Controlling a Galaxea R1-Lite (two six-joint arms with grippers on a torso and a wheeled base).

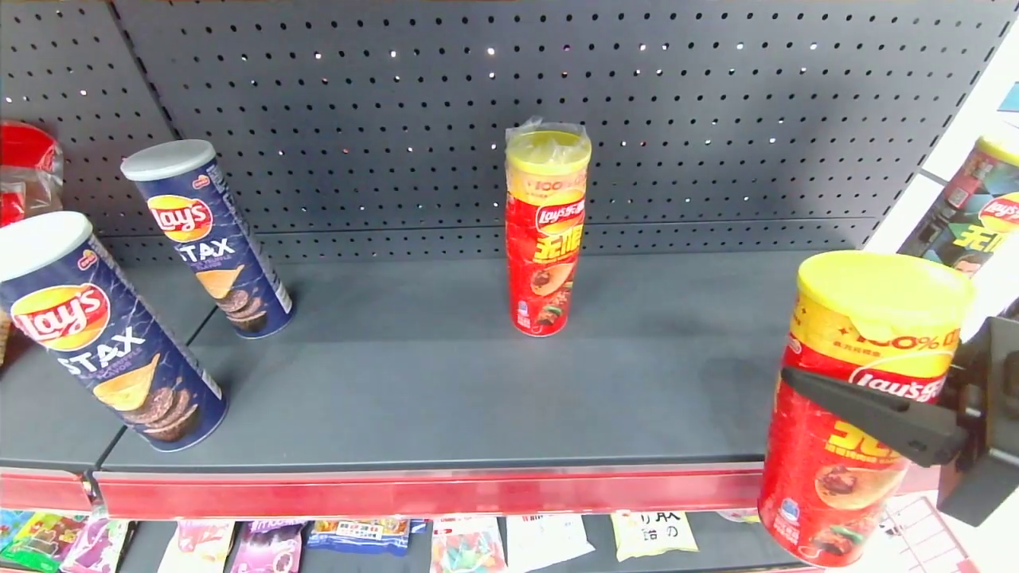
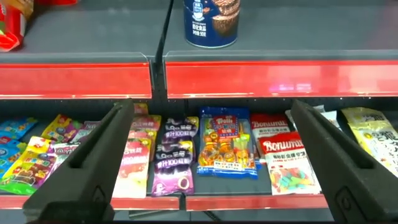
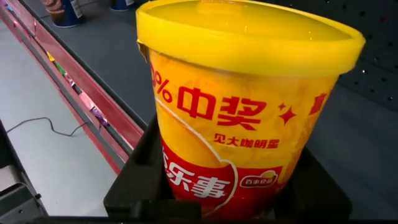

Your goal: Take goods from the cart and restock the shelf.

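The red can (image 1: 856, 446) with the yellow lid stands upright in the air at the right end of the shelf (image 1: 446, 382), close to the camera. In the head view its lower half covers the red front rail (image 1: 398, 489). Whether its base hangs over the grey board or just before the rail cannot be told. The right gripper (image 1: 868, 414) pinches the can around its middle, and one black finger (image 1: 876, 418) lies slantwise across the label. In the right wrist view the same can (image 3: 242, 124) rises out of the right gripper (image 3: 230, 199), with black fingers pressed against both its sides.

On the grey board another red can (image 1: 547, 231) stands upright near the middle, close to the perforated back panel (image 1: 478, 95), with clear film bunched over its yellow lid. It is well apart from the held can. To the left stand two dark blue cans with white lids: one (image 1: 211, 239) towards the back, the other (image 1: 103, 334) near the front rail. A red packet (image 1: 24, 171) sits at the far left edge. At the far right, beyond the shelf's end, a further yellow-lidded can (image 1: 975, 199) shows in part.

The left gripper (image 2: 211, 180) hangs before the lower shelf with its two black fingers (image 2: 93, 168) spread wide and nothing between them. Behind it lie rows of bright snack bags (image 2: 227, 143). Above them runs the red rail (image 2: 273, 78), and the base of a blue can (image 2: 211, 22) stands just behind it.
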